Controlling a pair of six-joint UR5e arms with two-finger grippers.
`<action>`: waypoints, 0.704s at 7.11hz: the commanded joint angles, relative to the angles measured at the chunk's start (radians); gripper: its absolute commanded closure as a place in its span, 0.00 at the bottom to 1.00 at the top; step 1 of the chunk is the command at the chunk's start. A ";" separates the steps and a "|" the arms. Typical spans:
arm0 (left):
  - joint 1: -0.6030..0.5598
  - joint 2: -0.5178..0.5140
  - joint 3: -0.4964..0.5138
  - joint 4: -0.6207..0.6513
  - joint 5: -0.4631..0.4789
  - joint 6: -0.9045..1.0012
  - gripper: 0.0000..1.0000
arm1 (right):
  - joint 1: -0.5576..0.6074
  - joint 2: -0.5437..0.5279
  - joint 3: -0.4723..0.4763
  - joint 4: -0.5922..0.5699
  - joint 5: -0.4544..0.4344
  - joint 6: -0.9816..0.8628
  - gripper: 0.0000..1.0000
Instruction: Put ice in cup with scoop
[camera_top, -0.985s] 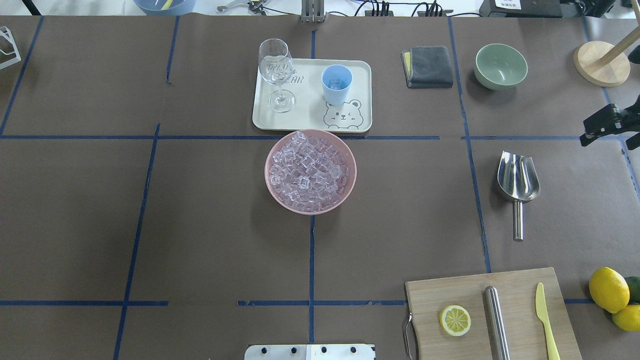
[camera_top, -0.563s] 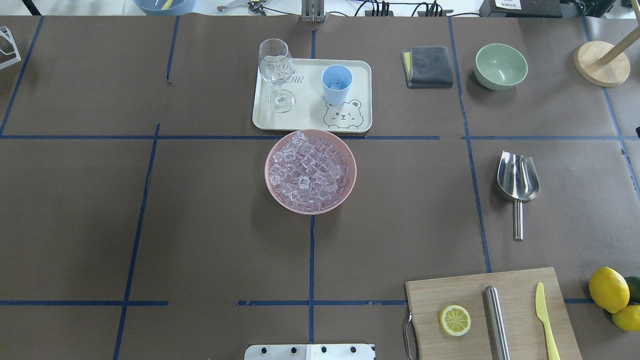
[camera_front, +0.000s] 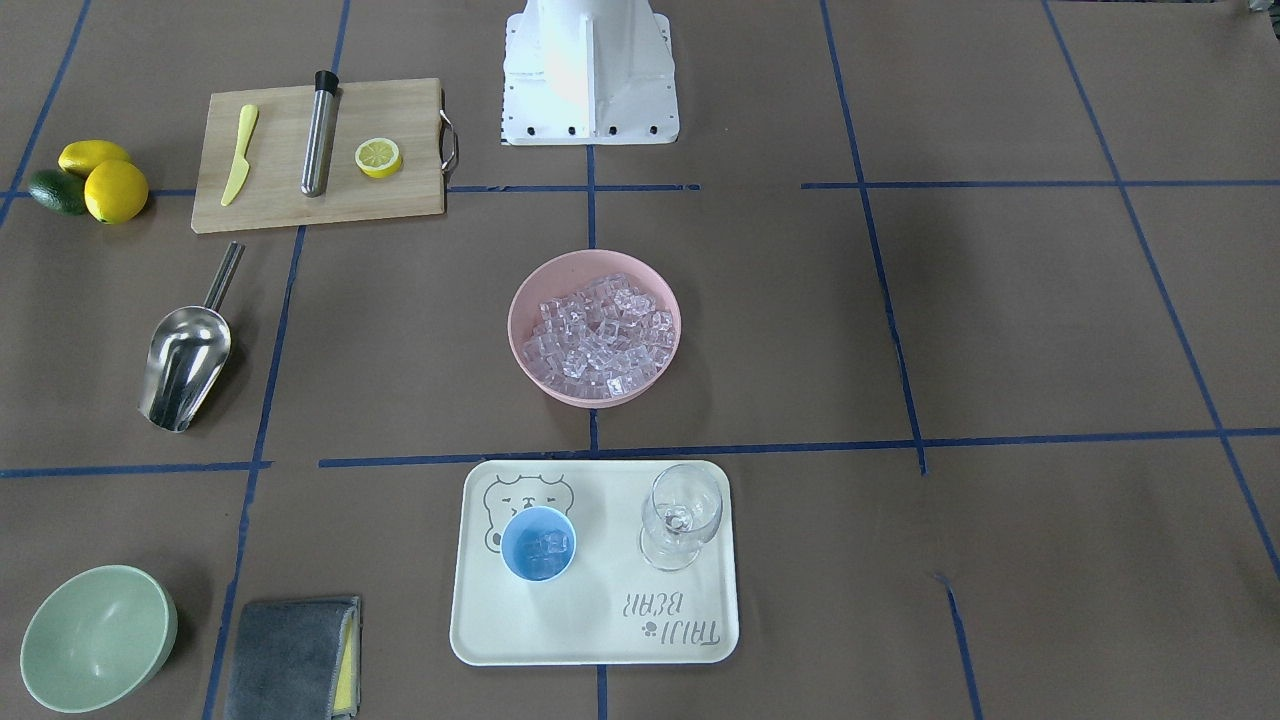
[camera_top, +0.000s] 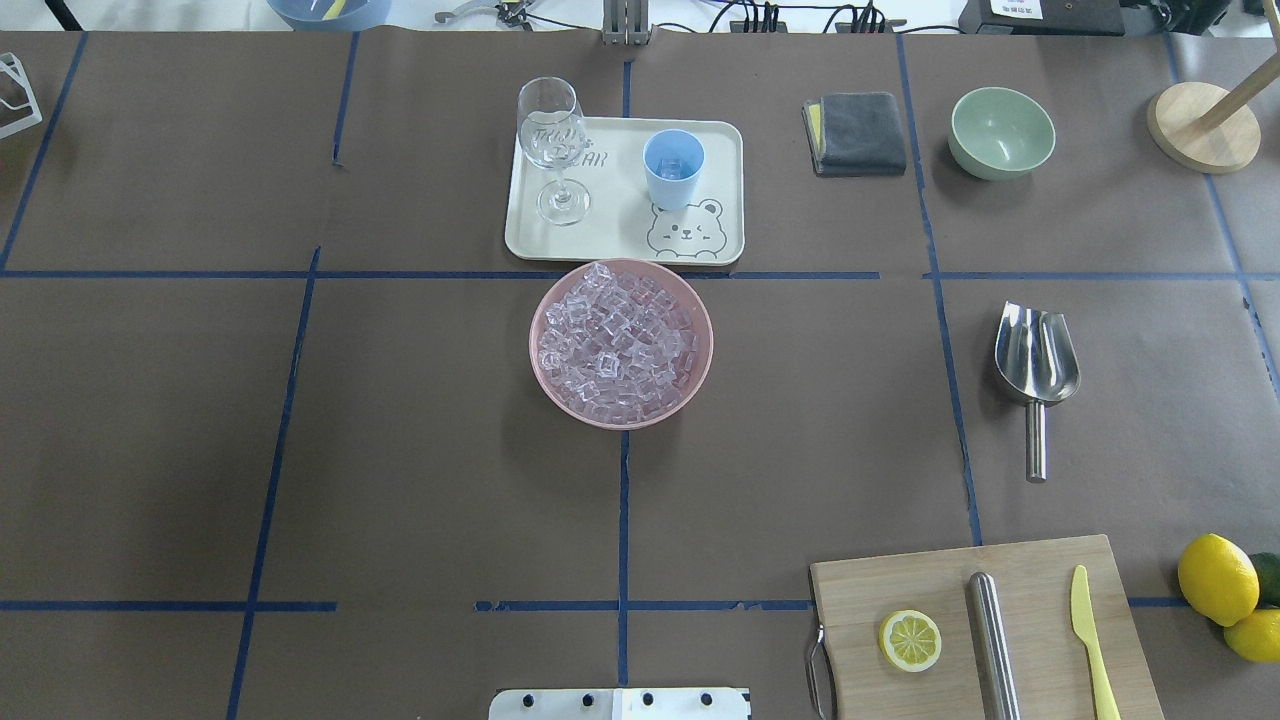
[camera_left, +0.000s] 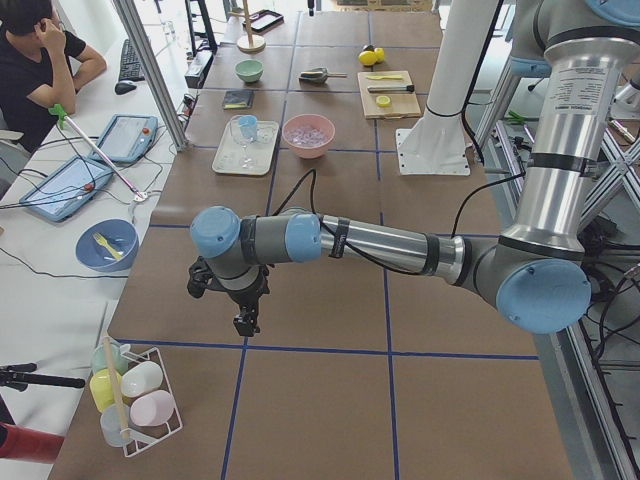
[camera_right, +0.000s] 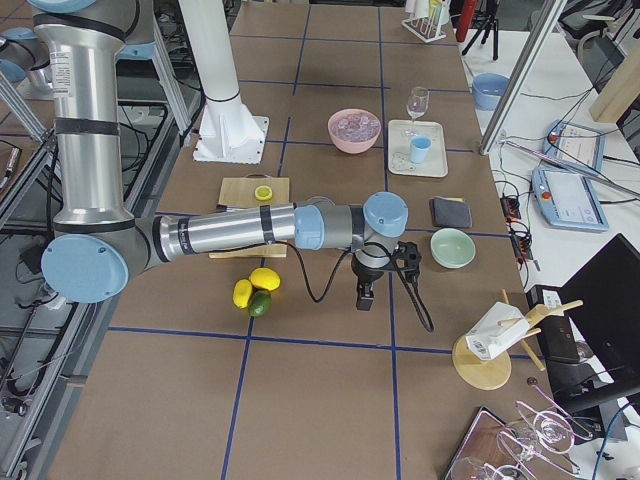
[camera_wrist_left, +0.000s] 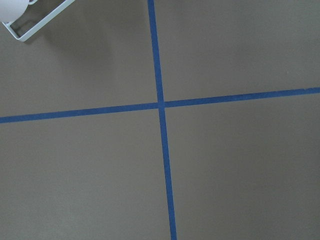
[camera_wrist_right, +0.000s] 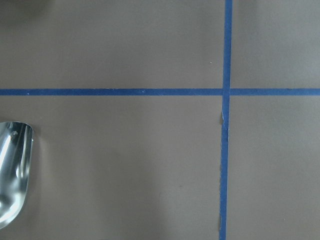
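Note:
The ice (camera_top: 620, 342) fills a pink bowl (camera_top: 541, 372) at the table's middle. The light-blue cup (camera_top: 673, 168) stands on a cream tray (camera_top: 620, 215) behind the bowl and holds a few cubes, seen in the front-facing view (camera_front: 538, 543). The steel scoop (camera_top: 1036, 365) lies on the table at the right, handle toward the robot; its trough edge shows in the right wrist view (camera_wrist_right: 12, 170). My right gripper (camera_right: 365, 298) hangs beyond the scoop's side, out of the overhead view. My left gripper (camera_left: 243, 325) hangs far left. I cannot tell whether either is open.
A stemmed glass (camera_top: 552, 140) stands on the tray. A grey cloth (camera_top: 858, 132), green bowl (camera_top: 1001, 130) and wooden stand (camera_top: 1203, 125) sit at the back right. A cutting board (camera_top: 1040, 600) with knife, cylinder and lemon half is at the front right, with lemons (camera_top: 1217, 580) beside it.
My right gripper, at the overhead view's right edge one second ago, has moved out of that view to the right. The scoop, cup and bowl have not moved.

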 joint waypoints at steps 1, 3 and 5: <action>-0.002 0.093 -0.074 -0.023 -0.046 0.003 0.00 | 0.006 -0.022 0.020 0.001 0.001 0.006 0.00; 0.000 0.108 -0.028 -0.178 -0.046 -0.002 0.00 | 0.012 -0.019 -0.041 0.001 0.002 0.006 0.00; -0.002 0.111 -0.037 -0.137 -0.048 -0.003 0.00 | 0.014 -0.056 -0.040 0.039 -0.004 0.001 0.00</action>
